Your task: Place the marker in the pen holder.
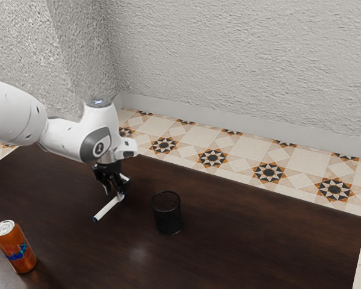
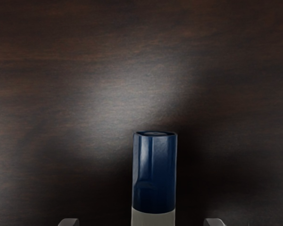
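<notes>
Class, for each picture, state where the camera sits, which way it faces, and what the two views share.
Exterior view: at the arm's side, looking down across the table; the arm and gripper show.
Wrist view: on the gripper, looking down at the table; fingertips show at the lower edge.
Shared: the marker and table.

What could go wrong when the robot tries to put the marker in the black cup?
My open gripper is at the marker's white end, away from its blue end, so the marker might tip or swing when lifted. It is round, so closing could roll it. The pen holder stands close by, and a bump might knock it over.
</notes>
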### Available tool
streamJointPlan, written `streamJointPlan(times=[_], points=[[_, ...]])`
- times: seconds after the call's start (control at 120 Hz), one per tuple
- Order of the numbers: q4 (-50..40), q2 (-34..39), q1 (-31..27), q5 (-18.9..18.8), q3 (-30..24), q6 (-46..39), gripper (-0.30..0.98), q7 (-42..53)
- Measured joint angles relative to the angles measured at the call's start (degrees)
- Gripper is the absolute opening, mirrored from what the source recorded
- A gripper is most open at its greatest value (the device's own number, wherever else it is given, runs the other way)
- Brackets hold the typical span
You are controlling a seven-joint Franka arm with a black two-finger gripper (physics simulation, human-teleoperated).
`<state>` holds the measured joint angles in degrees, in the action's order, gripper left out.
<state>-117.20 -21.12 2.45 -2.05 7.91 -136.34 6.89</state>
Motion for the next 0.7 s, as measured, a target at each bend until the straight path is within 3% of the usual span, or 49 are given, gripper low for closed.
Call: streamJointPlan(times=[0.25, 0.7], points=[[0.3, -1.4, 0.1, 0.2, 0.0, -0.1, 0.28, 0.9], [0.8, -2.1, 0.3, 0.8, -0.1, -0.2, -0.03, 1.4]])
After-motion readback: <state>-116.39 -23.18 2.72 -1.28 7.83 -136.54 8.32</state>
